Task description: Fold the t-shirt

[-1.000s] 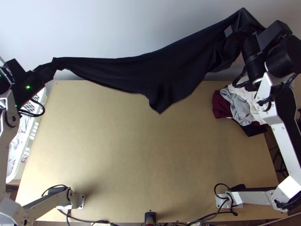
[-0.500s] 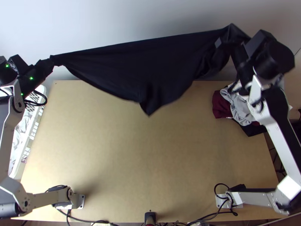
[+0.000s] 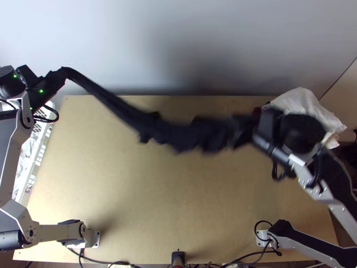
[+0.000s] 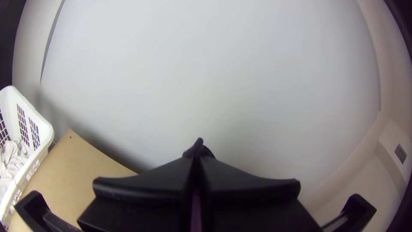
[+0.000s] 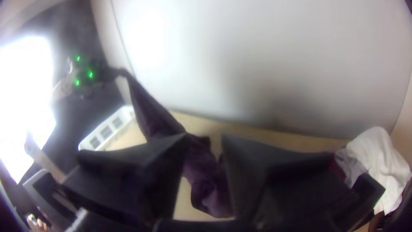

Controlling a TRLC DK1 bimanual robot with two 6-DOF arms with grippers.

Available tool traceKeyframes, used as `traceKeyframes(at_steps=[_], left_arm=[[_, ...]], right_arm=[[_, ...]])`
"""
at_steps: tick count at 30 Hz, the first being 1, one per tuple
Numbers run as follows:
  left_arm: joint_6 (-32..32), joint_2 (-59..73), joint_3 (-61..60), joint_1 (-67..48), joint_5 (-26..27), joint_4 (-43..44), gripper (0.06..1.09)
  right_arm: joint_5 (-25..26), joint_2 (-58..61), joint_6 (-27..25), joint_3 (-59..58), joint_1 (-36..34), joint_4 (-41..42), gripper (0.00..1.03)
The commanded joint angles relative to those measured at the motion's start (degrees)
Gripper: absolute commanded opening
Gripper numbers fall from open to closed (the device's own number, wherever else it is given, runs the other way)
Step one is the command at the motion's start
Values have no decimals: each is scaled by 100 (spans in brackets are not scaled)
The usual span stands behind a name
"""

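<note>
The black t-shirt (image 3: 172, 133) hangs bunched in a long band over the table's far half, sloping down from the left. At its upper left end, my left gripper (image 3: 64, 73) is shut on it. Over the right side is my right gripper (image 3: 255, 127), blurred, beside the shirt's other end. In the left wrist view, a tip of the t-shirt (image 4: 198, 148) pokes out from my left gripper (image 4: 197, 161), its fingers pressed together. The right wrist view has my right gripper (image 5: 205, 139) with its fingers apart, and the dark t-shirt (image 5: 156, 116) running beyond the gap.
A white basket (image 3: 39, 154) with light cloth stands along the table's left edge. White cloth (image 3: 296, 105) lies in a pile at the far right, partly behind the right arm. A pale wall (image 3: 178, 44) rises behind the wooden table (image 3: 147, 201).
The right gripper has come down and nearer the table's near edge, and its fingers are now apart. The t-shirt has gone from stretched out to bunched and sagging. The left gripper has barely moved.
</note>
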Motion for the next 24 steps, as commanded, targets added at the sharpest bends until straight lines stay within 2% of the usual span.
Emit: traceKeyframes(at_steps=[1,3,8,12,16,24], left_arm=[[52,15,-41,-83,-8,26,9],[96,-37,-49,-83,-8,26,9],[184,-64,-58,-39,-8,34,9],[192,-64,-32,-91,-17,43,9],[192,-55,-49,-232,-148,69,9],[175,-64,-84,-311,-263,78,9]], right_arm=[[-679,-507,-224,-1727,454,-745,99],[-679,-621,-294,-2079,410,-464,98],[-697,-665,-303,-2342,375,-446,98],[-1022,-780,-171,-3054,498,-332,98],[-1119,-823,-171,-3784,726,-24,98],[-1418,-32,215,-4338,1060,723,98]])
